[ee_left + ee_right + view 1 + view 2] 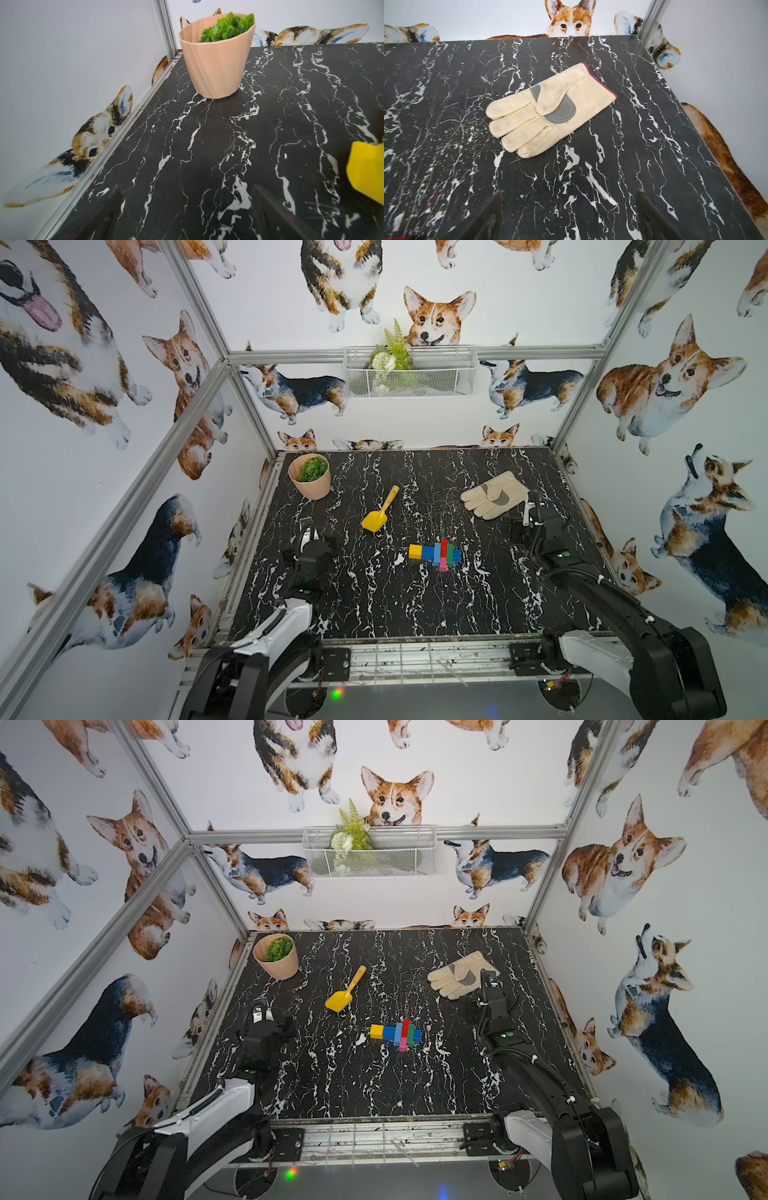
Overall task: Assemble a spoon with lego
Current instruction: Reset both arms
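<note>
Lego spoon (435, 554) (397, 1033) lay flat near the middle of the black marble table (374, 605), well apart from both arms and held by neither. Its narrow yellow and blue stem pointed toward my left arm's side, and the wider end of blue, red, green and pink bricks faced the right. From where I sat, the left gripper (306, 529) (187, 218) hung low over the table's left side on a folded arm. It aimed toward the far corner, where a peach pot of green leaves (216, 62) stood upright. Its jaws stood wide with only bare marble between them, and the blade of a yellow toy shovel (367, 172) showed at the edge of that wrist view. In both top views the shovel lay between the pot and the spoon, touching neither. My right arm reached farther along the table's right side, with its elbow raised and its forearm sloping down. The right gripper (528, 510) (571, 216) pointed at a cream work glove (550, 110) lying palm up ahead of its fingertips. Those jaws were also spread wide and gripped nothing.
</note>
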{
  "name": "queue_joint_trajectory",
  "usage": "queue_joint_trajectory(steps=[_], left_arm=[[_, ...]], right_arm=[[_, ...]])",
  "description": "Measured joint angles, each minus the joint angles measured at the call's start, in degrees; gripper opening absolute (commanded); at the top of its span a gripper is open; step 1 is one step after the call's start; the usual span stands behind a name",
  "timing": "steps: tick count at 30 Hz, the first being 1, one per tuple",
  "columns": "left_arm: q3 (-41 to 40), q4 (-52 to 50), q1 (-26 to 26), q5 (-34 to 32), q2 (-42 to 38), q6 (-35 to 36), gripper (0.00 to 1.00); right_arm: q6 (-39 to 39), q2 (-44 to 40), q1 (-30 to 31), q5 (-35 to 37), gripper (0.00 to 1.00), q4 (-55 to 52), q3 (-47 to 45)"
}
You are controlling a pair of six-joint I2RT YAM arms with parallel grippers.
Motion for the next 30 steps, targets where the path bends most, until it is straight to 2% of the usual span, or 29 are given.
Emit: queue_joint_trajectory(steps=[2,7,9,15,18,21,23,25,28,30], left_arm=[[-1.0,6.2,3.1,2.9,6.4,-0.2,1.0],[0.7,23.2,6.5,11.8,22.8,-0.6,1.0],[2.9,23.4,6.6,15.8,26.3,-0.5,1.0],[6.9,24.4,6.9,19.6,26.4,-0.3,1.0],[7.3,23.6,6.8,19.8,26.4,-0.2,1.0],[7.5,23.4,6.6,19.9,26.4,-0.2,1.0],[7.5,23.4,6.6,20.0,26.4,-0.2,1.0],[7.5,23.3,6.5,19.9,26.4,-0.1,1.0],[7.8,22.7,6.0,19.5,26.4,-0.1,1.0],[7.8,22.6,5.8,19.3,26.4,0.0,1.0]], right_arm=[[-1.2,1.6,-0.4,0.0,1.0,6.3,-3.1],[-5.7,5.4,-0.7,-0.5,1.0,22.4,-8.4],[-7.6,7.5,-0.7,-1.3,1.0,27.7,-9.0],[-10.7,10.5,-1.1,-2.1,1.0,38.4,-9.9],[-12.2,11.3,-1.4,-3.4,1.0,39.6,-9.7],[-12.6,6.2,-0.9,-4.3,1.0,38.6,-11.8],[-12.4,-0.2,-0.9,-3.9,1.0,37.4,-14.1],[-11.8,-1.5,-1.1,-2.7,1.0,40.2,-17.6],[-11.5,4.5,-1.5,-1.3,1.0,39.7,-19.1],[-11.6,13.2,-1.7,-0.9,1.0,42.1,-16.1]])
